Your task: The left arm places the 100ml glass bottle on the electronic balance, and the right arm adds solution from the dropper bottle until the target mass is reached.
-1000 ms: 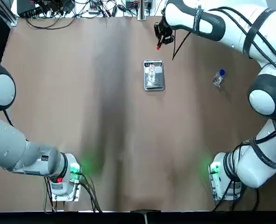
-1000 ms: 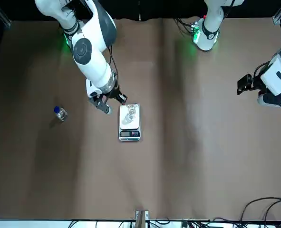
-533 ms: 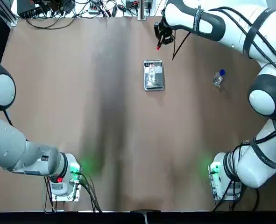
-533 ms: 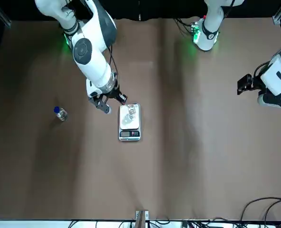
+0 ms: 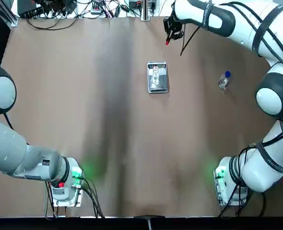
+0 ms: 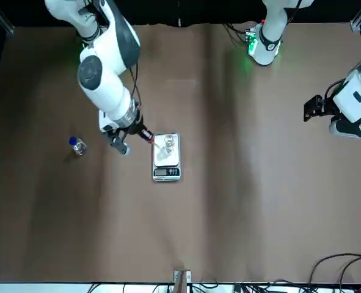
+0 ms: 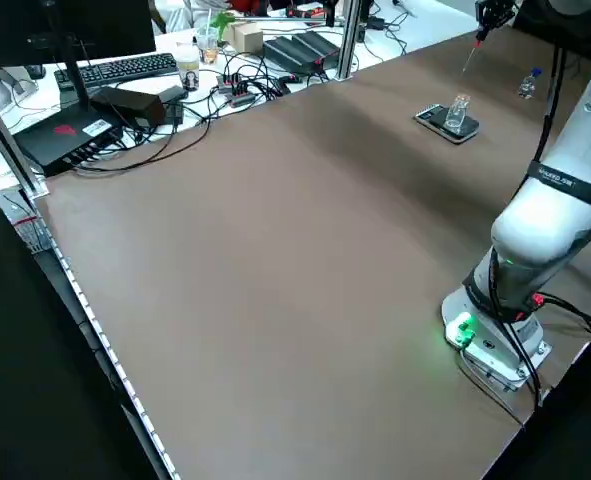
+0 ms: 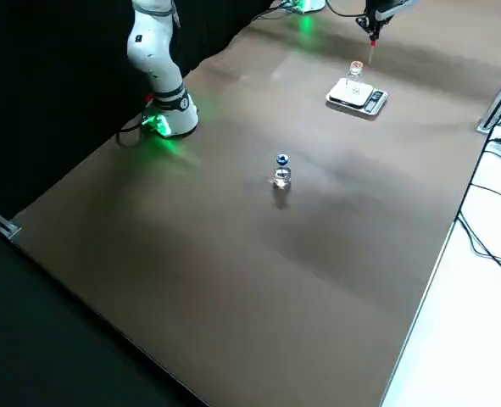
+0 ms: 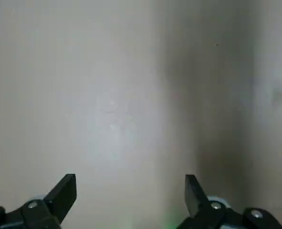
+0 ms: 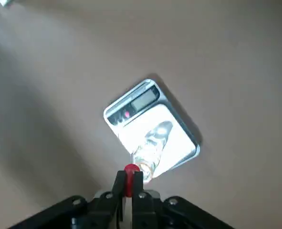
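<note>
A: What is being shown from overhead?

B: One glass bottle (image 5: 156,72) is standing on the single scale (image 5: 157,77), so the first step is judged done. The right hand (image 5: 169,34) is being held beyond the scale, clamped on a red-bulbed dropper (image 5: 167,42). The dropper bottle (image 5: 223,80), blue collar only, is sitting well apart on the surface (image 5: 84,96).

A: And from the front?

B: The dropper tip (image 6: 145,135) is being held just beside the glass bottle (image 6: 167,144). The left hand (image 6: 314,108) is parked far off.

A: The wrist views?

B: The left fingers (image 9: 64,190) are being held apart over nothing. In the right one, the red bulb (image 10: 130,181) is being pinched over the scale (image 10: 150,126).

A: What is left?

B: Dosing is judged unfinished; the display cannot be read.
</note>
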